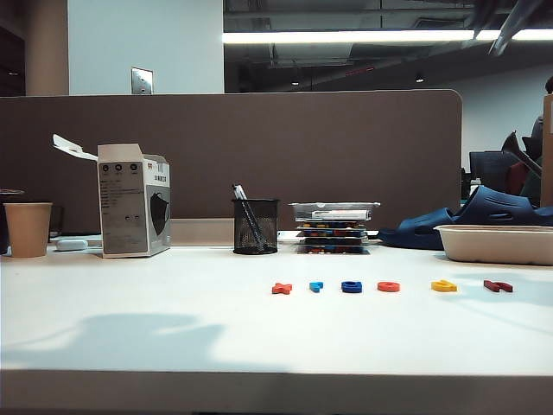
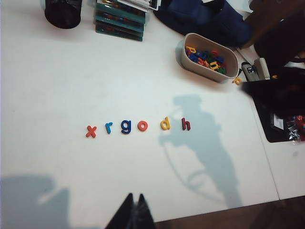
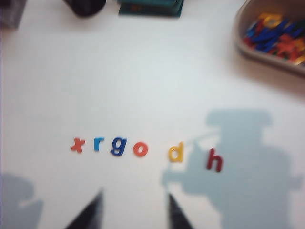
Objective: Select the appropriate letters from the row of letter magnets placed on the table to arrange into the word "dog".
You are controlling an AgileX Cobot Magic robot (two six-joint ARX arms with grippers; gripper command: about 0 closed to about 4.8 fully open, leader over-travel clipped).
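Beige tub [image 2: 228, 71] of letter magnets [image 2: 206, 58]

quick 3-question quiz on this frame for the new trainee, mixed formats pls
1. True or false: the yellow d lies between the orange o and the dark red h.
2. Which letter sits at the end of the row farthest from the tub of spare letters? A) g B) x C) r
3. Fill in: in its own wrist view the right claw hangs above the table with its fingers ___.

Key
1. True.
2. B, the x.
3. Apart; nothing is between them. The left claw shows its tips together and is also off the letters.
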